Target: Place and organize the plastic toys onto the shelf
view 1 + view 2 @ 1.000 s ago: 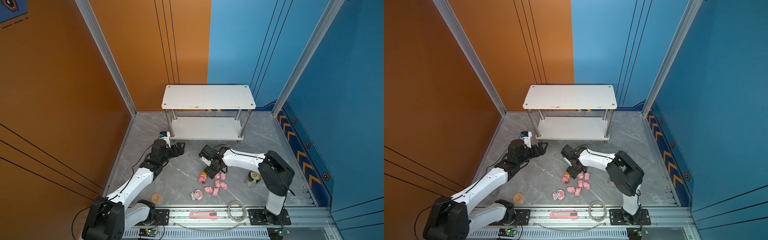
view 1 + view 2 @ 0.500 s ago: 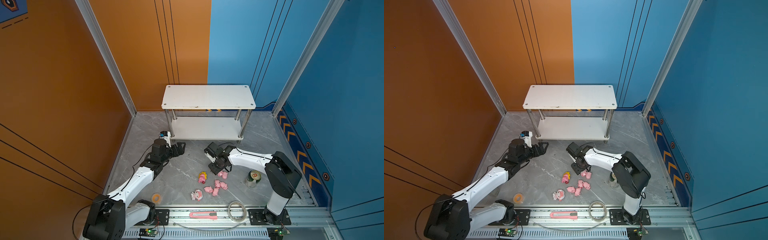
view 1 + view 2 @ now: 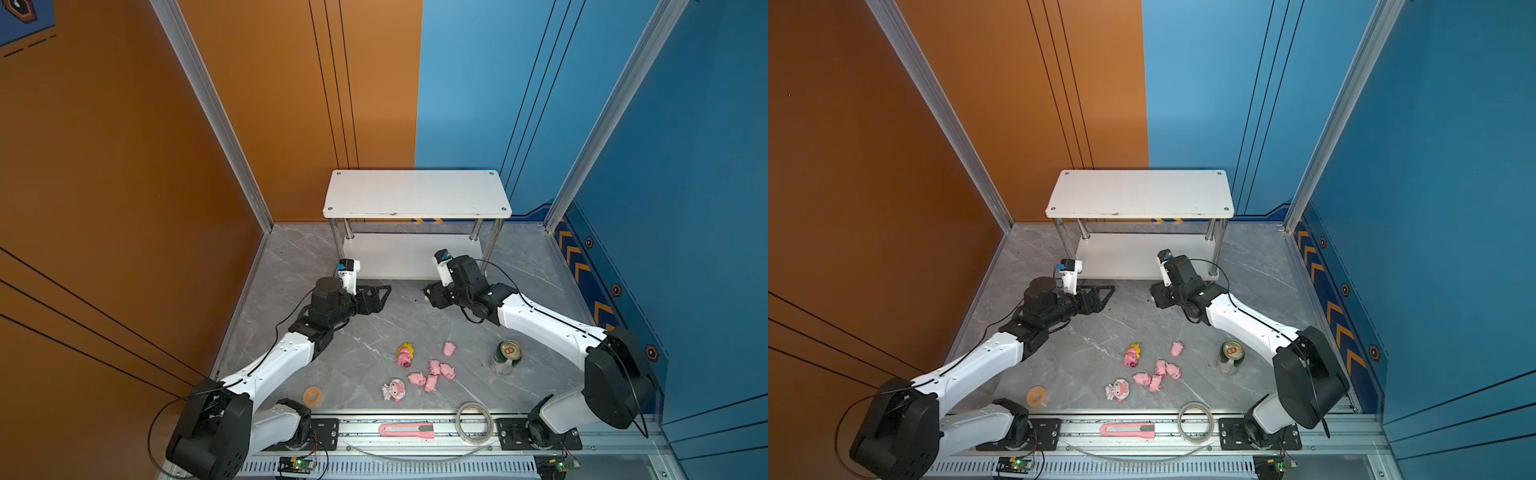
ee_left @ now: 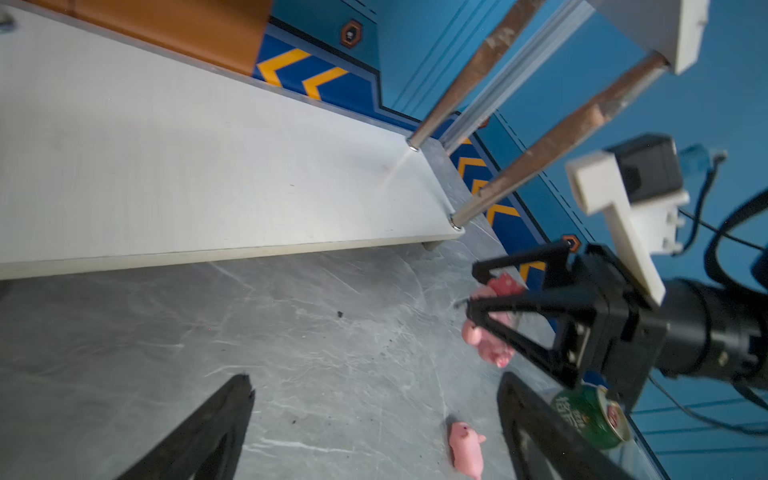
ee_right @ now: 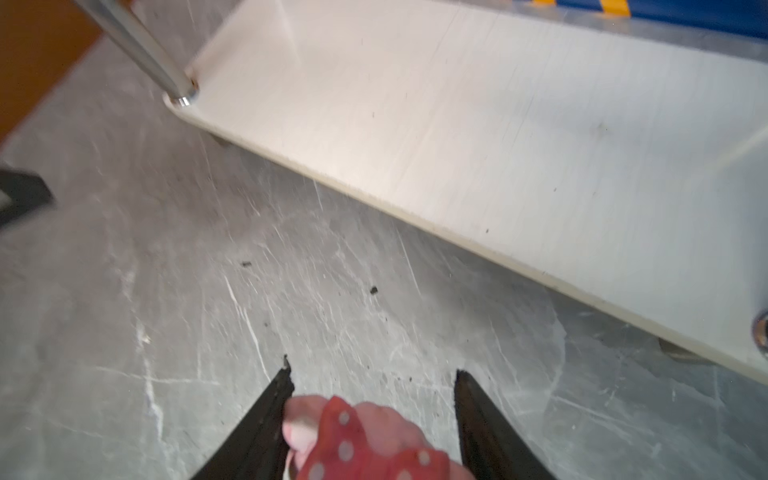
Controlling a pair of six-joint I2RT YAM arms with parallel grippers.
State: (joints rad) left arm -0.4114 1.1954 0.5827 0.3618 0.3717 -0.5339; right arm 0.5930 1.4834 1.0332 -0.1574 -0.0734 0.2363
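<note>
Over the grey marbled bench (image 3: 365,332), my right gripper (image 3: 428,296) clamps the red-dotted pink figurine (image 5: 365,436) — the lower tier of the shelf (image 3: 399,257) lies near at twelve o'clock in a top view; my left gripper (image 3: 384,293) gapes wide, empty.

5 pigs (image 3: 434,366) on floor (image 3: 365,332) before shelf (image 3: 415,195), left of can (image 3: 505,358)

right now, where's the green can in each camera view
In a top view: green can upright, right of the pigs.
In a top view: green can, same spot.
Left wrist: partly behind the left fingers.
Right wrist: not in it.
Shared landmark: the shelf's lower board.
</note>
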